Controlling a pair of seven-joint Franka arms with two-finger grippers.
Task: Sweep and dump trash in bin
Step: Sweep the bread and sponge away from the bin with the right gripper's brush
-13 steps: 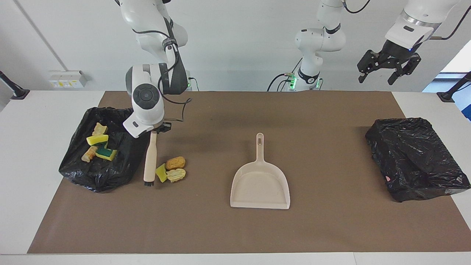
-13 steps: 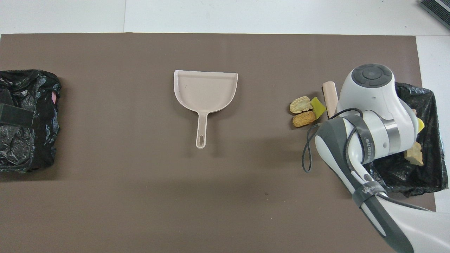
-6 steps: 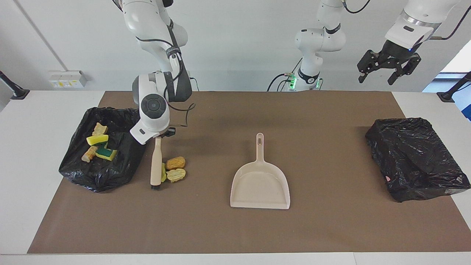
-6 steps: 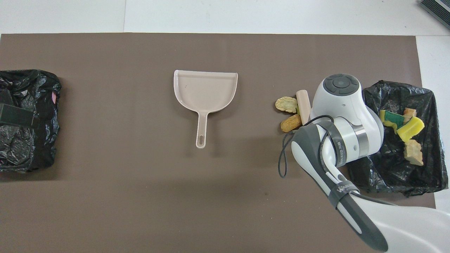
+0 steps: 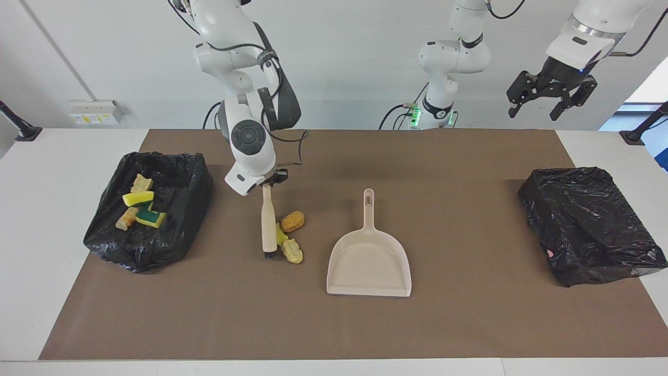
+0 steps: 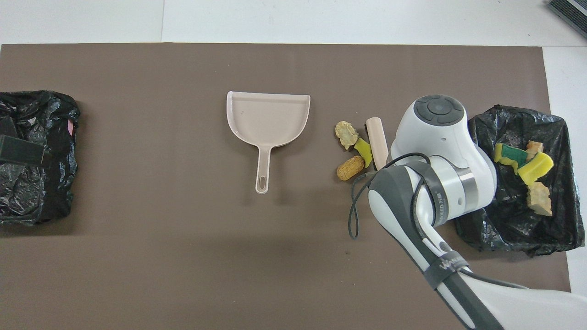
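My right gripper (image 5: 271, 181) is shut on the top of a beige hand brush (image 5: 269, 224) that slants low with its dark bristles on the brown mat. Three pieces of trash lie against the brush, between it and the dustpan: a tan-orange lump (image 5: 292, 221), a yellow-green sponge piece (image 5: 281, 235) and a pale lump (image 5: 293, 251). In the overhead view the brush (image 6: 377, 143) shows beside them, with the gripper hidden under the wrist. The beige dustpan (image 5: 369, 261) lies flat mid-table. My left gripper (image 5: 533, 114) waits open, high over the left arm's end.
A black bag-lined bin (image 5: 151, 245) at the right arm's end holds several yellow sponge and tan scraps (image 5: 140, 209). A crumpled black bag (image 5: 589, 224) sits at the left arm's end. The dustpan's handle (image 6: 261, 172) points toward the robots.
My right arm has dragged the brush from beside the bin toward the dustpan, pushing the three scraps along. The dustpan and the left arm have not moved.
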